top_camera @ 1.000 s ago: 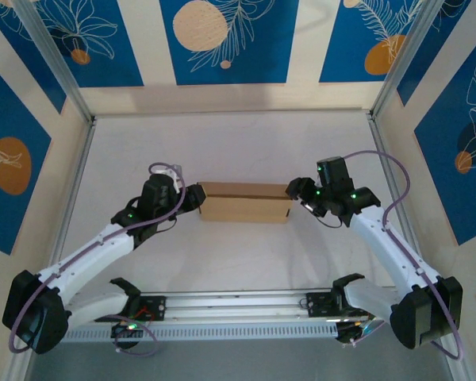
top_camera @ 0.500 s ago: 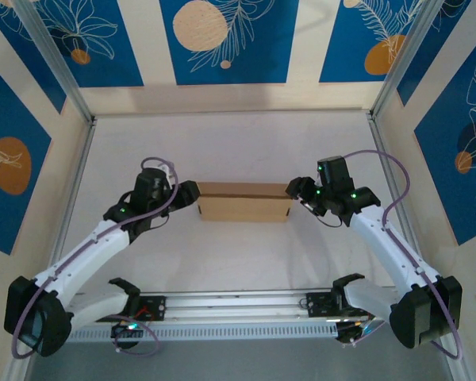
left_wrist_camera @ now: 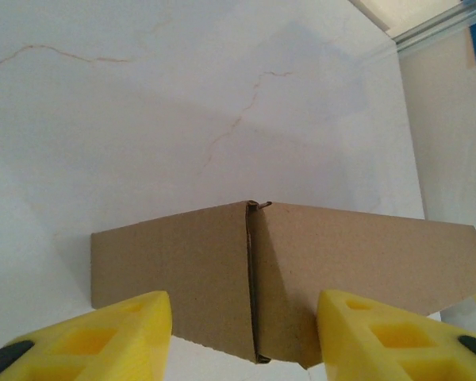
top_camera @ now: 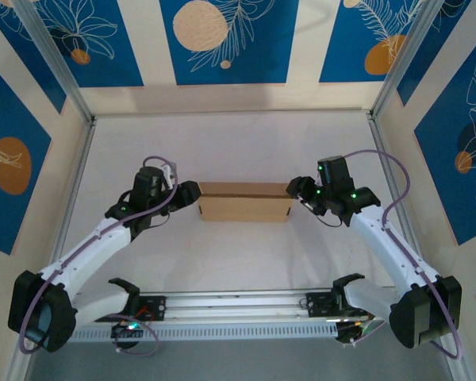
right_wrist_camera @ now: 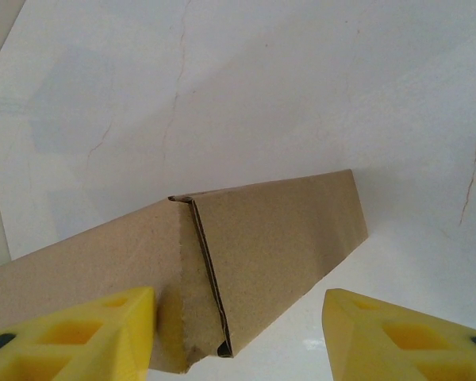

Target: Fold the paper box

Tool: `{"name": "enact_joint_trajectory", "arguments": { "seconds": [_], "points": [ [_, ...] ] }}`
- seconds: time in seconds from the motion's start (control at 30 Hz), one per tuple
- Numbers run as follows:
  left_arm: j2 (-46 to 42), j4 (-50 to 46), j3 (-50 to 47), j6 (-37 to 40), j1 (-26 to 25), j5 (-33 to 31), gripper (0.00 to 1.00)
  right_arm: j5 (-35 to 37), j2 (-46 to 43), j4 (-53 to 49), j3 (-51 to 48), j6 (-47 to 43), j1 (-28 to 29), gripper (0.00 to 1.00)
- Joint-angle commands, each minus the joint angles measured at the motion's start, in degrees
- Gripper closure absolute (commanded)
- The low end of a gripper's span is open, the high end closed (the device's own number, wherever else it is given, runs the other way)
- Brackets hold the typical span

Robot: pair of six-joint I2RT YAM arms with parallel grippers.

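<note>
Lying with long axis left-right: paper box (top_camera: 244, 203) | left end effector (top_camera: 193, 197): fingers apart; right end effector (top_camera: 295, 191): fingers apart

Robot lab; aluminium frame (top_camera: 57, 70), printed panels (top_camera: 222, 40)

The tabletop (top_camera: 238, 151) is a pale, glossy white slab with thin brownish veins running across it. Metal framing borders its left, right and far edges, and a metal rail (top_camera: 238, 300) runs along its near edge. One thing lies directly on it: the paper box (top_camera: 244, 202), plain brown cardboard, folded into an oblong with upright sides. It rests near the middle of the tabletop, long sides parallel to the far edge, well apart from every edge.
</note>
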Motion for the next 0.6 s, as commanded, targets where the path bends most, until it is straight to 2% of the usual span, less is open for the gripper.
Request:
{"name": "enact_joint_trajectory", "arguments": {
  "seconds": [0.0,0.17,0.4,0.57],
  "points": [
    [1.59,-0.07,-4.10,-2.01,0.43,1.16,0.53,0.94,1.04,-3.97,-2.33,-0.80,-0.37,0.43],
    [1.55,-1.65,-6.15,-2.45,0.35,-0.29,0.58,2.25,1.13,-4.79,-2.69,-1.34,-0.30,0.44],
    [2.49,-2.69,-8.63,-2.92,0.34,-1.92,0.64,3.11,2.02,-4.09,-4.72,-1.11,0.12,0.50],
    [4.26,-1.65,-9.38,-3.58,0.34,-0.84,0.67,3.71,3.13,-3.78,-5.20,-1.00,0.35,0.62]
  ]
}}
